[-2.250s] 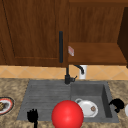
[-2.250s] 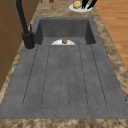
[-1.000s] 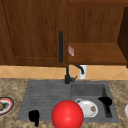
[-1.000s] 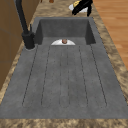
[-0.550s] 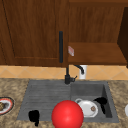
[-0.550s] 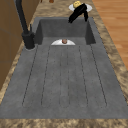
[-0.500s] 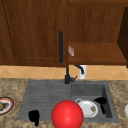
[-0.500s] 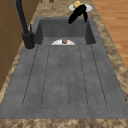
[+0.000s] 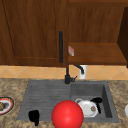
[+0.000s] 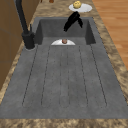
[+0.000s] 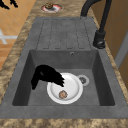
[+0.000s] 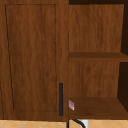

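Front view, right hand (image 9: 97, 102): low in the sink basin (image 9: 106, 95), fingers pointing down at the right rim of the white plate (image 9: 87, 108); whether it touches the rim, cannot tell.
Front view, plate: lies on the basin floor with a small brown morsel (image 9: 93, 108) on it; a red ball (image 9: 67, 114) overlaps its left edge.
Front view, left hand (image 9: 34, 116): hangs at the front left of the drainboard, fingers loosely down, holding nothing.
Front view, counter: a red-rimmed plate (image 9: 5, 105) sits at the far left.
Left side view, right hand (image 10: 72, 21): over the basin, fingers relaxed and slanting down; a dish with a yellow thing (image 10: 80, 7) lies beyond it.
Right side view, right hand (image 11: 47, 75): arched over the plate's (image 11: 68, 86) left rim, fingertips inside the rim, not curled round it; the morsel (image 11: 62, 94) lies nearby.
Upper view: a closed cabinet door (image 12: 32, 57) beside open shelves (image 12: 96, 56).
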Controlling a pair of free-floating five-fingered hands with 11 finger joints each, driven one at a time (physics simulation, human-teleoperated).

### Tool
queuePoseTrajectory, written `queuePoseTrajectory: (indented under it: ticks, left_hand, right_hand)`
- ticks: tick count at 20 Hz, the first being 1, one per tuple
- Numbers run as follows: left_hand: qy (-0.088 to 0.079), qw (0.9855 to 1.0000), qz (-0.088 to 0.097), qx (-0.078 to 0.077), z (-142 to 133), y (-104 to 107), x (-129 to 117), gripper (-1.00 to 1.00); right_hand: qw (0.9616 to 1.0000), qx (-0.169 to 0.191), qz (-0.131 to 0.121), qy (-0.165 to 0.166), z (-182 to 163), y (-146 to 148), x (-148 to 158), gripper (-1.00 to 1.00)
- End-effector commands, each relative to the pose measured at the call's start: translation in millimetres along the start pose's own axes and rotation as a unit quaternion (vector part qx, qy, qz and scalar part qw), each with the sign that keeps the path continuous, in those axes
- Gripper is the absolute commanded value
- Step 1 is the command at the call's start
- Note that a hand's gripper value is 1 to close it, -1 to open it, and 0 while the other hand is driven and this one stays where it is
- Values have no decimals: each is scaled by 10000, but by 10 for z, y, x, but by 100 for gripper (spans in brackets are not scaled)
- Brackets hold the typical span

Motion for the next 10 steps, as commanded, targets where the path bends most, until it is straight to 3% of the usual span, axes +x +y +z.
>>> queuePoseTrajectory:
  ticks: [1, 10]
  left_hand:
    - [0, 10000, 0, 0, 0, 0, 0, 0]
    - [1, 10000, -2, 2, 0, 0, 0, 0]
  right_hand:
    - [9999, 97, -102, 91, -245, 94, 16, -100]
    - [9999, -55, -47, 76, -650, 374, 0, -100]
